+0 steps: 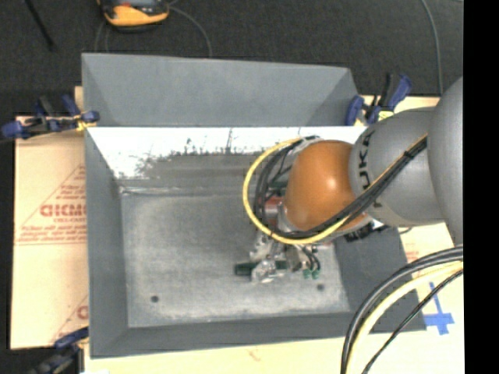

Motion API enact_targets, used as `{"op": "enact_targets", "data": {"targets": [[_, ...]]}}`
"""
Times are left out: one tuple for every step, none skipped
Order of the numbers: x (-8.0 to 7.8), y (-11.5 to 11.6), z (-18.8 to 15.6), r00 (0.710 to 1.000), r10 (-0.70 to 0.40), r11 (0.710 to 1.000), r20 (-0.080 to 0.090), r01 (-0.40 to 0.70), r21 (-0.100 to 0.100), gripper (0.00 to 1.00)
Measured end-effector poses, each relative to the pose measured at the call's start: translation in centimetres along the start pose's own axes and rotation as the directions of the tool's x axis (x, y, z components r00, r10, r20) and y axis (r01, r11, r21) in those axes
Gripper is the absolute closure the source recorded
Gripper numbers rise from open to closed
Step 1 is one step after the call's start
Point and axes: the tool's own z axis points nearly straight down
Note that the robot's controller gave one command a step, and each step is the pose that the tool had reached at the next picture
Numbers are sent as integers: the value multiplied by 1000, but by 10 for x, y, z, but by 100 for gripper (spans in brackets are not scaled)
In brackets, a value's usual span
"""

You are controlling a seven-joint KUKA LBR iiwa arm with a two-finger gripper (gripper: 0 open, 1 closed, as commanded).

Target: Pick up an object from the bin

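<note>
Grey bin [171, 240] is sitting below, the gripper [269, 267] hanging low toward its five o'clock, a small dark-green piece [244, 269] lying at its nine o'clock — claw width cannot be told.

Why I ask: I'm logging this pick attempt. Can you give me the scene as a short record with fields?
bin: grey metal, seen from above
arm: enters from the right, orange cover on its wrist
gripper: down near the bin floor, right of centre
nearest things: small dark green piece on the view's left of it, small green piece on the view's right
grasp: cannot tell
elsewhere: dark speck on the floor, front left
</note>
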Motion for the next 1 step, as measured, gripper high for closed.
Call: {"op": "enact_targets", "data": {"targets": [[13,7,-145,999,-45,999,6,45,0,100]]}}
